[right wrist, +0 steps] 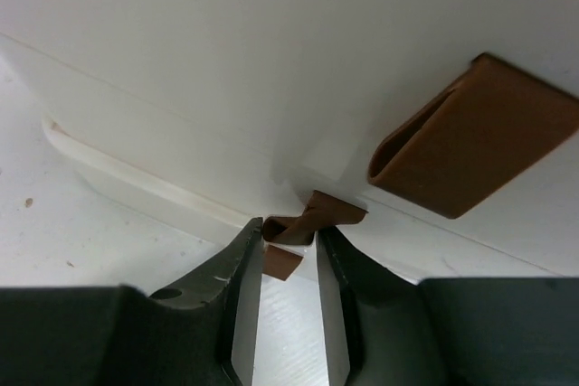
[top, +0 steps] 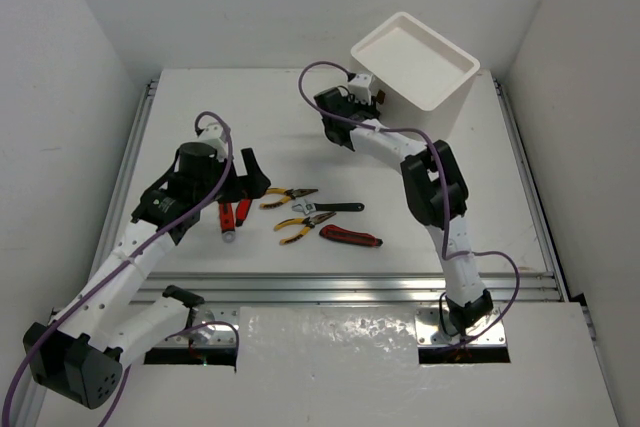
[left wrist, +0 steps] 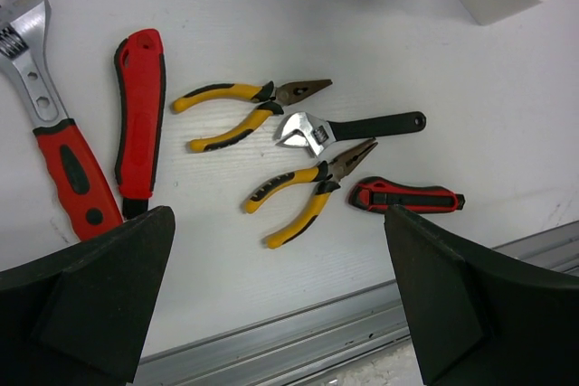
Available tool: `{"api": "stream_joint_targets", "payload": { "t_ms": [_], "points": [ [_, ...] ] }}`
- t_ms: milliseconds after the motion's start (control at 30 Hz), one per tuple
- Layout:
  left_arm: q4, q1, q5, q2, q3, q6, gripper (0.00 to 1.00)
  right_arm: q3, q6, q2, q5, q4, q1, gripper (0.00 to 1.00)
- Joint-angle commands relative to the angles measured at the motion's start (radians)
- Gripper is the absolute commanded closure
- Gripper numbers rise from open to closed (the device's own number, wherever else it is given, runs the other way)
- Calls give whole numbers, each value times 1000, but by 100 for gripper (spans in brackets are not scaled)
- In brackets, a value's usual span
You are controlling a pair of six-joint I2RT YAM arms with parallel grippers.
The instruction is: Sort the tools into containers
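The right gripper, the farther arm, pinches a small brown tab straight ahead at twelve o'clock, low on the white plastic drawer unit in the one-o'clock corner of the table. The left gripper gapes empty over the scattered hand tools.

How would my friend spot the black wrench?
Find the big white drawer unit at the table's far side, then look nearer, mid-table. The wrench lies there between two yellow-handled pliers. Only it has a black handle with a silver head.
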Motion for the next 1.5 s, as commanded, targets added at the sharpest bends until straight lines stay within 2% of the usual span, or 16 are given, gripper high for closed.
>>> {"api": "stream_joint_targets", "payload": {
  "t_ms": [0,67,100,200,267,400,600,1000,1133,1200,1233,1333,1367,1400,1433,1467],
  "points": [
    [55,10,33,-18,-3,19,0,23,-30,3,66,79,-17,71],
    [55,10,39,-20,-5,19,0,13,-27,5,72,78,-18,79],
    [57,10,41,-18,-5,21,0,7,-27,3,73,84,-18,88],
    [57,10,45,-18,-5,21,0,-1,-33,-9,55,92,-17,100],
    [57,10,45,-18,-3,21,0,-13,-74,-24,49,140,1,100],
    [55,10,38,-27,-6,19,0,-102,-211,-55,52,346,58,100],
    [55,10,35,-29,-6,18,0,-188,-248,-92,51,435,132,100],
    [54,10,24,-32,-8,15,0,-309,-188,-200,-2,435,218,100],
    [52,10,19,-31,-8,13,0,-338,-162,-248,-83,411,221,95],
    [51,10,7,-31,-3,13,0,-372,-168,-291,-187,415,221,91],
    [45,10,-13,-34,-2,13,0,-377,-173,-302,-213,408,222,85],
    [28,10,-95,-49,7,-5,0,-429,-202,-389,-323,406,224,80],
    [20,15,-114,-63,10,-11,0,-446,-229,-412,-400,414,224,75],
    [5,29,-184,-86,18,-34,0,-485,-275,-473,-525,405,224,40],
    [5,29,-218,-86,18,-34,0,-490,-275,-474,-526,405,224,36],
    [-6,33,-258,-98,27,-57,0,-493,-336,-501,-595,385,222,36]
  ]
}}
